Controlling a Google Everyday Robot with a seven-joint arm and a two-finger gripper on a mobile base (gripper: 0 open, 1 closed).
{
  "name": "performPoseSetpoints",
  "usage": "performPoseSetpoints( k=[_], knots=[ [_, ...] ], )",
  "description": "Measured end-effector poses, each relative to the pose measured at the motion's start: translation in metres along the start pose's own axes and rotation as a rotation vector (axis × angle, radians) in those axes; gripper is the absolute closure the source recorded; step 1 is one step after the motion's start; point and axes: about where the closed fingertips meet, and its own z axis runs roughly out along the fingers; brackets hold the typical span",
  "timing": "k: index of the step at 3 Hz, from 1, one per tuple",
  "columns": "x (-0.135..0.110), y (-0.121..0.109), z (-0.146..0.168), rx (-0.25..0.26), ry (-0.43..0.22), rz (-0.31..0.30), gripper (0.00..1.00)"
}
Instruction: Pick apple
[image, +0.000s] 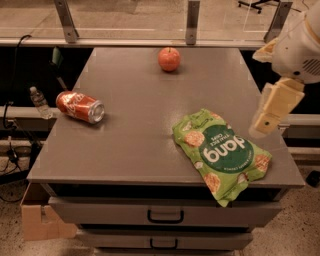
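The apple (169, 59) is small, round and red-orange. It stands upright near the far edge of the grey table (135, 135), at the middle. My gripper (272, 109) is cream-coloured and hangs at the right edge of the view. It is over the table's right edge and above the chip bag. It is well to the right of the apple, nearer the front, and touches nothing.
A red soda can (80, 106) lies on its side at the table's left edge. A green chip bag (220, 152) lies at the front right, overhanging the front edge. A small water bottle (39, 102) stands off the table at left. Drawers (165, 216) are below the tabletop.
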Motion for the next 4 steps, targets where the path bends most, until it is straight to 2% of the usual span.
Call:
performPoseSetpoints(
  k=[2,3,4],
  knots=[
    [-0.088,-0.095,0.053,0.129,-0.260,0.026,0.00],
    [-0.088,-0.094,0.053,0.129,-0.260,0.026,0.00],
    [-0.091,-0.097,0.062,0.132,-0.293,0.051,0.00]
  ],
)
